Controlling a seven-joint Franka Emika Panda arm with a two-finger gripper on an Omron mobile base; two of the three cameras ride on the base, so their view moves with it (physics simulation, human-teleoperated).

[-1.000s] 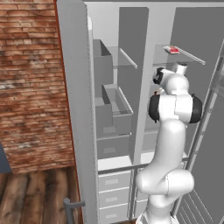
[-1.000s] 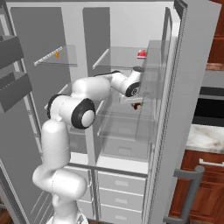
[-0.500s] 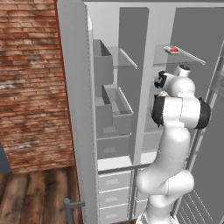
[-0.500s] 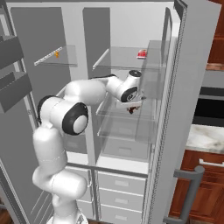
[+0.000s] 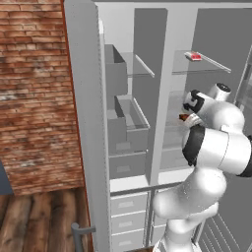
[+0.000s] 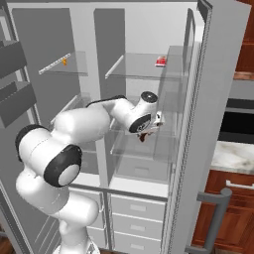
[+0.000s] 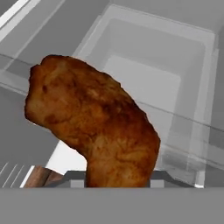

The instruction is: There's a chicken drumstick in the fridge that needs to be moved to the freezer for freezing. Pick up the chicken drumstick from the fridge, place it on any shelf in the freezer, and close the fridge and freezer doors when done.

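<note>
My gripper [image 6: 145, 134] is shut on the chicken drumstick [image 6: 143, 137], a reddish-brown club of meat that looms large in the hand view [image 7: 94, 127]. It hangs in front of the fridge [image 6: 149, 99], just above a middle glass plate, close to the divider between the two compartments. From the left base view, the drumstick [image 5: 184, 117] peeks out beside my white forearm. The freezer [image 5: 125, 113], narrower and fitted with grey bins, lies to the left with a clear shelf [image 6: 67, 67] up high. Both doors stand open.
A small flat red-and-white item [image 6: 160, 61] lies on the fridge's top glass plate. The freezer door [image 5: 83, 128] stands at left, the fridge door [image 6: 211, 114] at right. Grey drawers [image 6: 139, 213] run below. A brick wall [image 5: 34, 98] flanks the left.
The hand has drawn back and down toward the divider with the drumstick still gripped. My elbow has swung lower and nearer the cameras.
</note>
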